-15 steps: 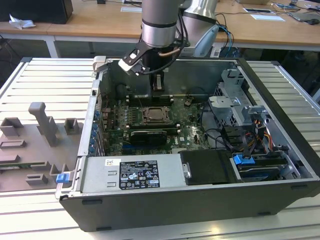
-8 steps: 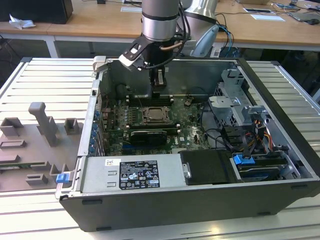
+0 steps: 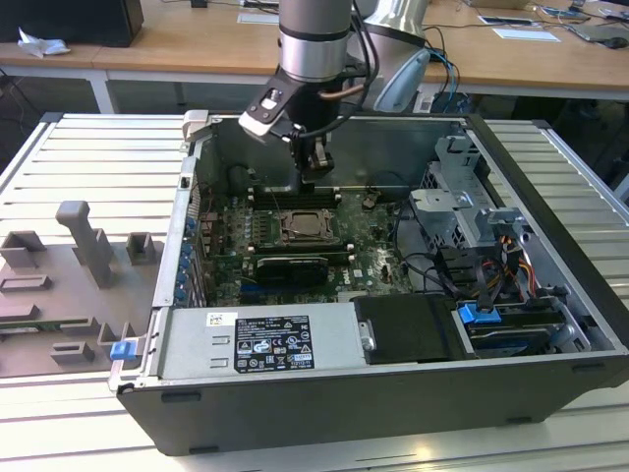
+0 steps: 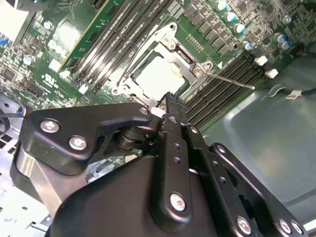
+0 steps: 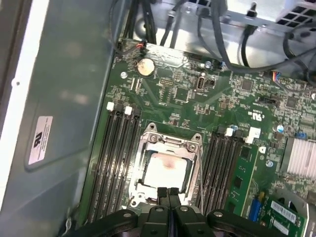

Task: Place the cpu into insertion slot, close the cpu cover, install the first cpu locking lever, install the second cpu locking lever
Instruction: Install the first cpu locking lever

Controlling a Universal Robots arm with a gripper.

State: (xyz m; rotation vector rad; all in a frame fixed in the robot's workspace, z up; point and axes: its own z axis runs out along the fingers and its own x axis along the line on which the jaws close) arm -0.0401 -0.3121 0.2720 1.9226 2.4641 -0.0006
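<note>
The cpu (image 5: pixel 165 170) lies flat in the insertion slot (image 3: pixel 309 228), its pale metal top showing through the window of the cpu cover (image 5: pixel 170 141). The silver cover lies down around it. A thin metal locking lever (image 4: pixel 229 80) juts out sideways from one corner of the socket, over the memory slots. My gripper (image 5: pixel 168 191) hangs just above the socket's edge, shut with nothing between the fingers. In the second wrist view the black fingertips (image 4: pixel 168 101) sit close to the cpu (image 4: pixel 159 76). In the exterior view the gripper (image 3: pixel 313 182) is just behind the socket.
Long black memory slots (image 5: pixel 118 158) flank the socket on both sides. A black graphics card (image 3: pixel 290 265) lies in front of it, a drive cage (image 3: pixel 462 197) and cables to the exterior view's right. The case wall (image 5: pixel 59 98) stands close. A grey fixture (image 3: pixel 79 265) sits outside.
</note>
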